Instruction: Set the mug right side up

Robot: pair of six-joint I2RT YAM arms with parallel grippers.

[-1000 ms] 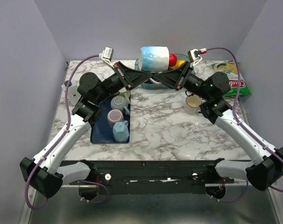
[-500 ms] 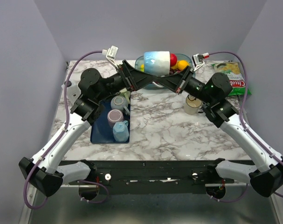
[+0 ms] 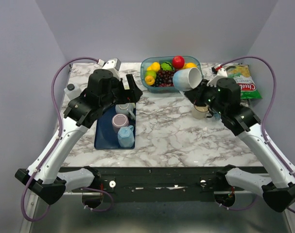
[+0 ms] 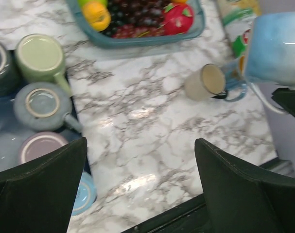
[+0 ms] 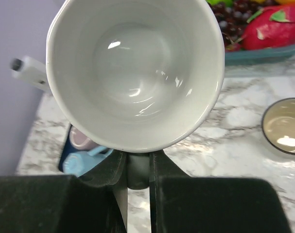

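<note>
The right pincer [image 5: 137,164] is clamped on the handle of the blue-and-white mug [image 5: 135,73]: both fingers sit outside the mug, and only the handle is between them. The mug is held in the air, clear of the bench [image 3: 176,136]. It is tipped onto its side, and its white interior faces the wrist camera. From above, the mug [image 3: 187,78] hangs at the near-right corner of the teal fruit container [image 3: 146,62], with its mouth turned toward the right. Just beside the right arm's wrist, a beige mug [image 3: 200,110] stands upright on the marble. A snack bag [image 3: 244,83] lies at the far right edge.

The left pincer [image 4: 140,162] is spread wide with nothing between its two dark fingers [image 4: 40,194]. It hovers well apart from the held mug, above the far end of the dark blue tray [image 3: 101,141]. On that tray, a pale green mug [image 4: 40,58] and a grey-blue mug [image 4: 43,104] sit bottom up. A lilac mug [image 4: 38,148] and a light blue mug [image 4: 84,194] lie nearer. A small white bottle [image 3: 71,91] stands at the bench's left edge.
</note>
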